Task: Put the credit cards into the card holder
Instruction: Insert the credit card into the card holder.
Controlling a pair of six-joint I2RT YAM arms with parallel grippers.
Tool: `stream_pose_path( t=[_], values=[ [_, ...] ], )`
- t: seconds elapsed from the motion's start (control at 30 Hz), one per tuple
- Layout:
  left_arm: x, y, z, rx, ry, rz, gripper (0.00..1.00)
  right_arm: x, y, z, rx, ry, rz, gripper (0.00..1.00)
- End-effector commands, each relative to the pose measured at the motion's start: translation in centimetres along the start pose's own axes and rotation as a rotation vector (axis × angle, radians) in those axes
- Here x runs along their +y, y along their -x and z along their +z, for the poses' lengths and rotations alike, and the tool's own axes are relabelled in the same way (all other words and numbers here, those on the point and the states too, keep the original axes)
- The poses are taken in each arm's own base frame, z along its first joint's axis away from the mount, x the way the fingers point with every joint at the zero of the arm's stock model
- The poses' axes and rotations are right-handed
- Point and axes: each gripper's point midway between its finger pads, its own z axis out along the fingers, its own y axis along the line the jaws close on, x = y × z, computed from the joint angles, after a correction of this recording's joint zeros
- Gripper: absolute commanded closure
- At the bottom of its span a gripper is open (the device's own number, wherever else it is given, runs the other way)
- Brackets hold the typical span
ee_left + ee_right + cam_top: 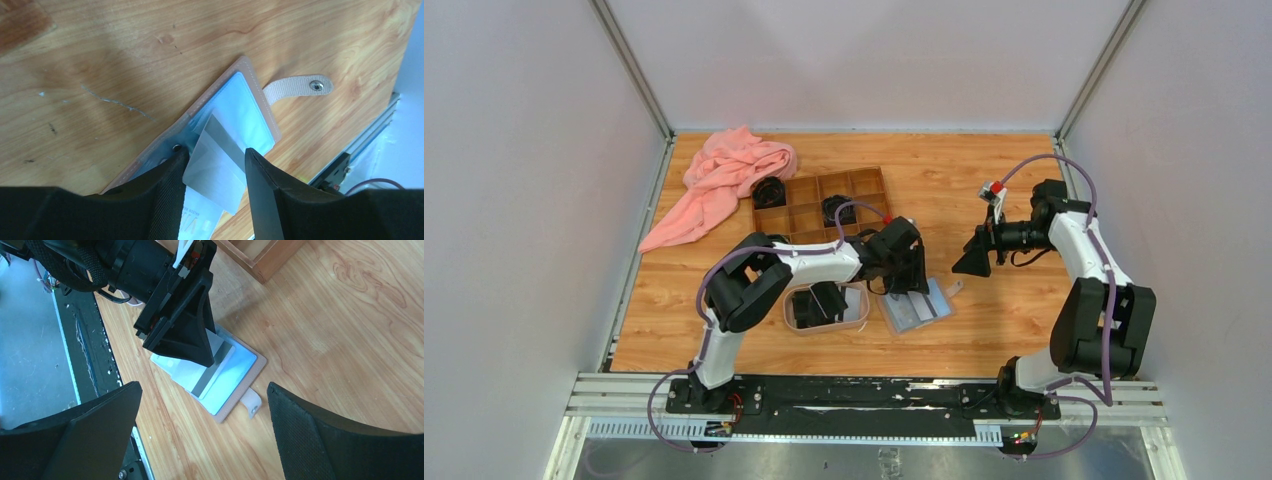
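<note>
**A:** Start at the left gripper (pixel 215 154). What do the fingers (pixel 262 195) have?

**B:** They stand partly open. A pale card (pixel 220 365) with a dark stripe lies flat in the gap between them, face up. Its side edges run close to both fingers, but I judge it released rather than pinched.

**A:** And beneath it?

**B:** The card holder (pixel 247 102), spread open on the table (pixel 125 60). It is directly under the fingertips and runs on ahead of them. The card rests on the pale blue inside, on the half that carries the strap (pixel 300 86). I cannot tell whether its leading edge is tucked into a sleeve.

**A:** How do the axes sit?

**B:** The stripe, and so the card's long side, runs across the open holder's length, roughly square to its long tan edge. A second pale card (pixel 200 225) with printed letters shows just behind, nearer the wrist.

**A:** Which arm is better placed?

**B:** The left, since it is right over the card. The right gripper (pixel 972 262) hangs well apart on the strap side, pointed at the holder, with its jaws spread wide and empty. I'd guess the next move is a nudge to seat the card. A skewed push could catch a corner or shove the holder along the wood.
</note>
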Motion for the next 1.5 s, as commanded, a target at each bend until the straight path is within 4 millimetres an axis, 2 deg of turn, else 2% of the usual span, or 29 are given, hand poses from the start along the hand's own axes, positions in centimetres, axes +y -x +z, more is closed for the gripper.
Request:
stream_pose_path(
  t=[0.0,0.4,0.47,0.53,0.67,0.83,0.87,0.9,0.93,0.97,1.0,1.03,1.1,1.23,1.27,1.47],
  values=[
    [3.7,-1.1,-1.2,0.047,0.176,0.075,0.45,1.3,0.1,0.1,-0.005,0.024,-0.031,0.0],
    [2.8,-0.8,-1.4,0.038,0.138,0.086,0.42,2.5,0.2,0.5,-0.007,0.054,-0.095,0.0],
    [2.4,-0.9,-1.1,0.037,0.098,0.063,0.41,3.9,0.3,0.8,-0.025,0.107,-0.147,0.0],
    [2.3,-1.3,-0.9,0.046,0.073,0.043,0.41,6.3,0.1,1.3,-0.039,0.192,-0.238,0.0],
    [2.8,-1.8,-0.7,0.056,0.065,0.033,0.41,11.2,-1.8,2.3,-0.054,0.361,-0.502,0.0],
    [3.2,-2.2,-0.4,0.063,0.051,0.017,0.41,13.6,-5.1,3.3,0.01,0.468,-0.749,0.03],
    [3.2,-2.3,-0.3,0.066,0.049,0.016,0.41,13.6,-5.4,3.6,0.026,0.477,-0.767,0.08],
    [3.2,-2.4,-0.3,0.066,0.047,0.015,0.41,13.4,-5.6,4.1,0.046,0.474,-0.776,0.17],
    [3.2,-2.4,-0.3,0.065,0.045,0.015,0.41,13.2,-5.8,4.5,0.067,0.475,-0.797,0.35],
    [3.2,-2.4,-0.3,0.065,0.043,0.014,0.41,12.9,-6.0,5.0,0.09,0.469,-0.815,0.63],
    [3.2,-2.4,-0.2,0.066,0.043,0.014,0.41,12.5,-6.2,5.5,0.109,0.457,-0.832,0.86],
    [3.2,-2.5,-0.2,0.068,0.04,0.013,0.41,12.1,-6.5,6.0,0.128,0.441,-0.849,0.96],
    [3.2,-2.5,0.0,0.07,0.036,0.012,0.41,10.9,-7.2,7.1,0.19,0.385,-0.916,1.0],
    [3.4,-2.8,0.1,0.074,0.035,0.007,0.41,9.2,-7.9,9.4,0.242,0.267,-1.085,1.0],
    [3.5,-2.7,0.2,0.074,0.036,0.007,0.41,8.5,-7.8,9.8,0.257,0.225,-1.118,1.0],
    [3.7,-3.1,0.4,0.082,0.034,0.005,0.41,7.1,-7.0,11.6,0.313,0.132,-1.202,1.0]
  ],
)
